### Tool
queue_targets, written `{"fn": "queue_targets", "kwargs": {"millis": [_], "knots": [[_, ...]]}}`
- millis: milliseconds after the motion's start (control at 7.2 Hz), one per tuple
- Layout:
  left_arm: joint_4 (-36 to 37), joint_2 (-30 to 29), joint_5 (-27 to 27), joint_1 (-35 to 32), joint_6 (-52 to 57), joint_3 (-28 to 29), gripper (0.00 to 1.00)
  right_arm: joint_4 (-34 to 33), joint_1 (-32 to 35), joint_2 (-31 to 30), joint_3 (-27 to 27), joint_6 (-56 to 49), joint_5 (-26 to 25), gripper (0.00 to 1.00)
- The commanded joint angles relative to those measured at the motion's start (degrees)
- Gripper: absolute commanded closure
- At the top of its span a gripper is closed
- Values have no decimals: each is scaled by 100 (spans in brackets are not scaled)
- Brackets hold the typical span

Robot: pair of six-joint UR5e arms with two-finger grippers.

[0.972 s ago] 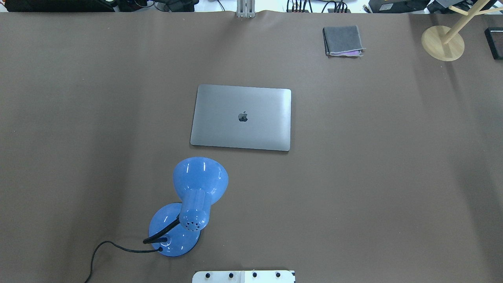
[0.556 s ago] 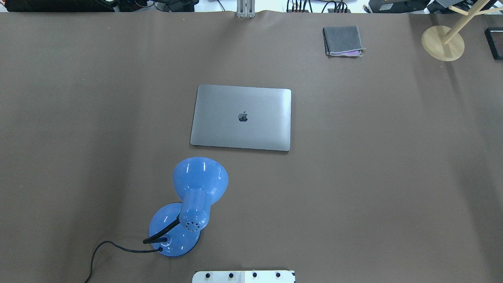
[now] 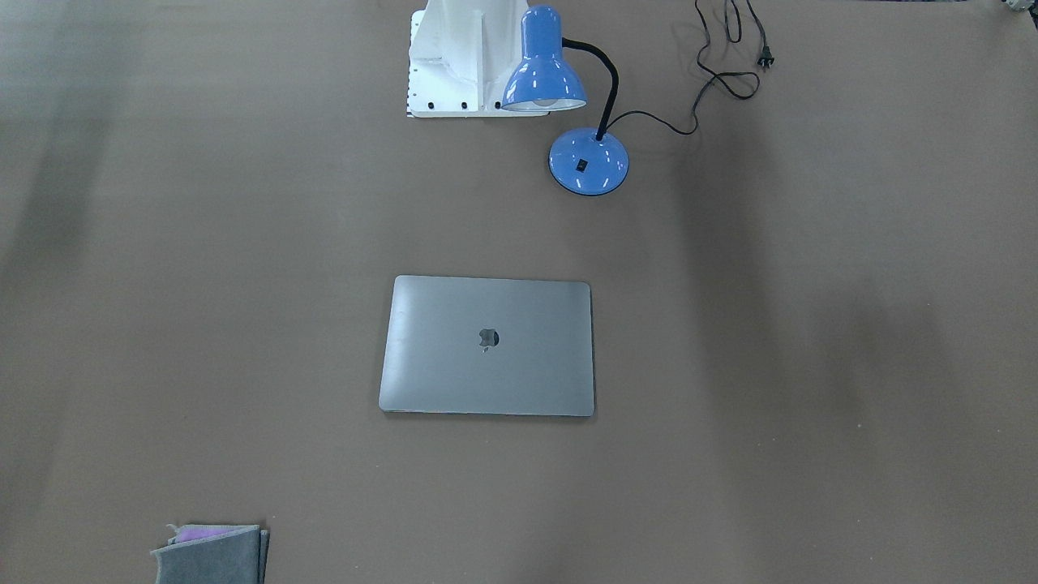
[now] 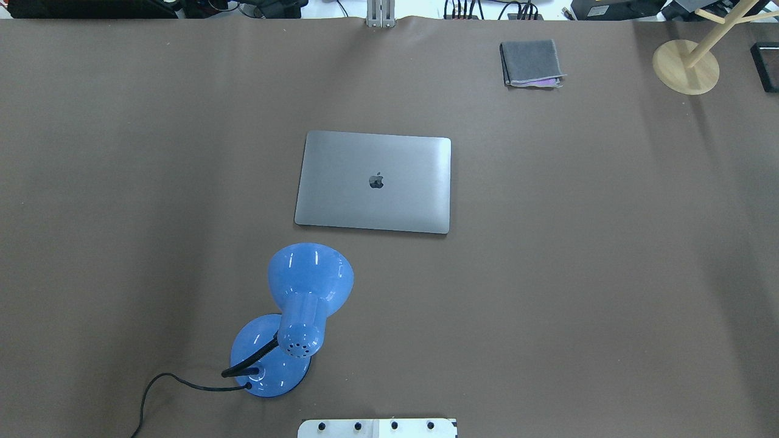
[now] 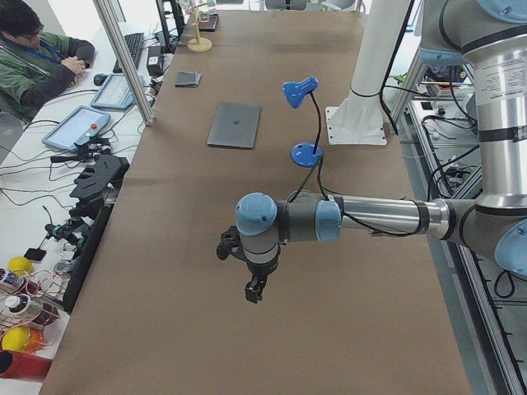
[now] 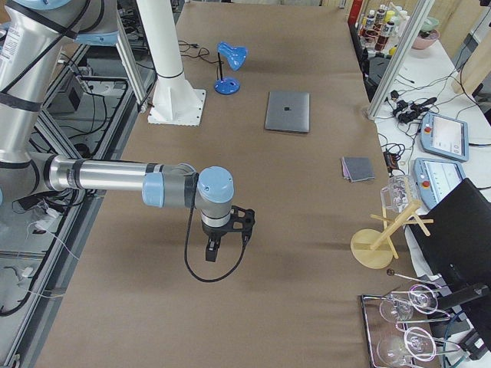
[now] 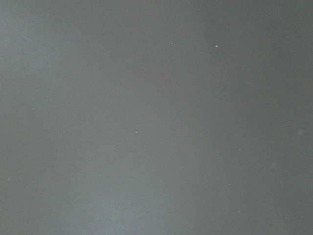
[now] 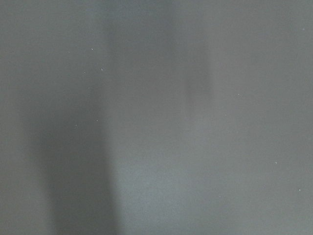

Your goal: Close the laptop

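The laptop [image 4: 374, 181] lies flat in the middle of the brown table with its space-grey lid down and the dark apple logo up; it also shows in the front view [image 3: 486, 345]. No keyboard or screen shows. My left gripper [image 5: 254, 292] hangs over the table far out to the robot's left, well away from the laptop [image 5: 235, 125]. My right gripper [image 6: 212, 251] hangs over the table far out to the right, away from the laptop [image 6: 288, 111]. I cannot tell whether either is open or shut. Both wrist views show only bare table cover.
A blue desk lamp [image 4: 304, 316] with a black cord stands between the laptop and the robot base [image 4: 377, 428]. A folded grey cloth [image 4: 530, 62] and a wooden stand [image 4: 686, 67] sit at the far right. An operator [image 5: 33, 58] sits beyond the far edge.
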Motion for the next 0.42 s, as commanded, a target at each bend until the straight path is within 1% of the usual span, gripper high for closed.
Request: {"fn": "queue_targets", "kwargs": {"millis": [0,278], "knots": [[0,0,-7,0,1,-50,1,3,0,0,1,-1,-4,0],[0,-9,-7,0,1,-68,1,3,0,0,1,-1,5,0]]}}
